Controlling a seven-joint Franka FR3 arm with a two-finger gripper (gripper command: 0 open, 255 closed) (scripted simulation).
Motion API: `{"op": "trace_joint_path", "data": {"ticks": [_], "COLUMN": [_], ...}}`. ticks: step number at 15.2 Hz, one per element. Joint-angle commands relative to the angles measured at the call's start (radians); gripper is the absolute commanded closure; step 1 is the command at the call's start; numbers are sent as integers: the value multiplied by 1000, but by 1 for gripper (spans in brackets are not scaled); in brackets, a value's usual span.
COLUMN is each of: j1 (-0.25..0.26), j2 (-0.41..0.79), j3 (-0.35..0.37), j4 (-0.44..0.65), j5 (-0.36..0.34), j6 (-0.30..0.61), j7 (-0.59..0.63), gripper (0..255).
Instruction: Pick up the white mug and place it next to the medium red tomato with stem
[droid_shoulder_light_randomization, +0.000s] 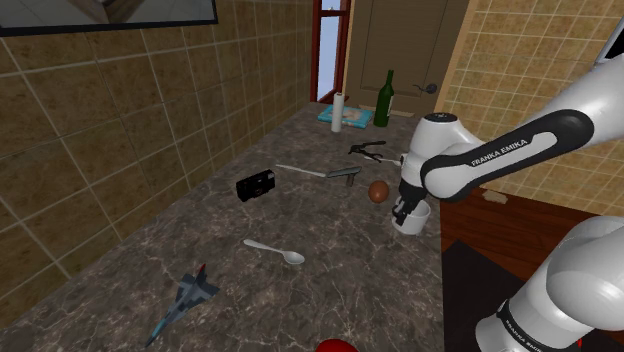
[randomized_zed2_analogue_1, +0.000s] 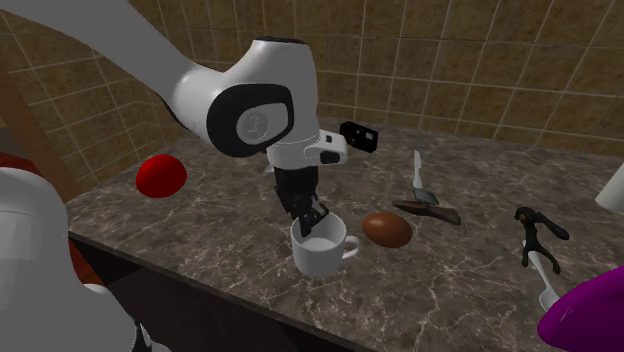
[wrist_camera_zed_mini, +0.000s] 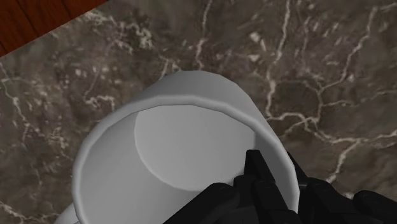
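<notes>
The white mug stands upright on the dark marble counter, close to its edge beside the stand. My gripper comes down on the mug's rim: one black finger is inside the cup, the other outside, and they clasp the wall between them. The mug's handle points toward a brown oval object. The red tomato lies further along the same counter edge, at the bottom of the shoulder view, well apart from the mug.
The brown oval object lies just beyond the mug. Also on the counter are a black camera, a white spoon, a toy jet, a knife, a green bottle and a white roll.
</notes>
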Motion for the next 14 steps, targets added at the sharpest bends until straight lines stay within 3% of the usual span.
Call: {"op": "trace_joint_path", "data": {"ticks": [1, 14], "j1": [2, 9], "j2": [-26, -171], "j3": [-2, -6], "j4": [11, 101], "j5": [3, 15], "j6": [-37, -272], "j7": [-4, -18], "gripper": [255, 255]}}
